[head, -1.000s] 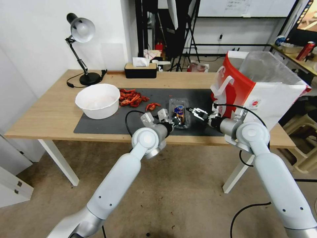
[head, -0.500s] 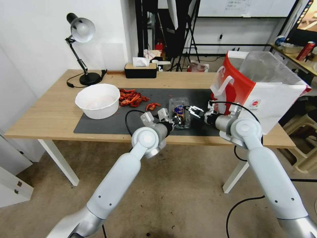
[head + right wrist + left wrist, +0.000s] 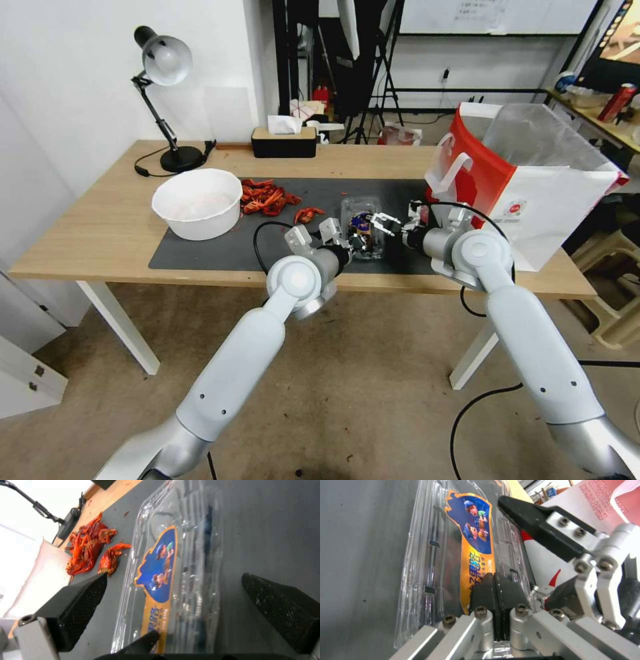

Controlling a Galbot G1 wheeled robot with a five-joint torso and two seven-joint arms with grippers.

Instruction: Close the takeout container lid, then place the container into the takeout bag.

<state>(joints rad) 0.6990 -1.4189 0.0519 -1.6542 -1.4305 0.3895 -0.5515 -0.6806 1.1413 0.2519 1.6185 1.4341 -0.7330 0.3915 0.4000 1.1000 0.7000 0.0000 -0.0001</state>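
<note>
Takeout container (image 3: 364, 228), small clear plastic clamshell box with blue and orange cartoon label, lying flat on dark grey mat (image 3: 220, 247) near front table edge, between both arms. Lid (image 3: 471, 537), clear hinged half carrying that label, down over base; fully latched or not, cannot tell. Long axis running from near table edge toward far edge, so both long sides exposed to the arms.

Left gripper (image 3: 351, 242) at near-left end of box, black pads (image 3: 496, 592) pressed together with no gap, resting on lid top at label's end in left wrist view; pressing, not pinching, by the look of it.

Right gripper (image 3: 385, 223) on box's right side, jaws spread wide, black textured fingers (image 3: 80, 600) straddling box across short width in right wrist view, not yet closed on it. Box directly ahead of right gripper, between its fingers.

Takeout bag (image 3: 527, 180), large red and white paper bag with white flat handles and translucent liner, standing open at table's right end, just beside right arm, well apart from left arm. Right arm nearer to bag, likely the carrier; grasp across short width, then lift up and right over bag rim.

Round white bowl (image 3: 198, 202) and red crayfish pile (image 3: 265, 197) left of box, not involved.
</note>
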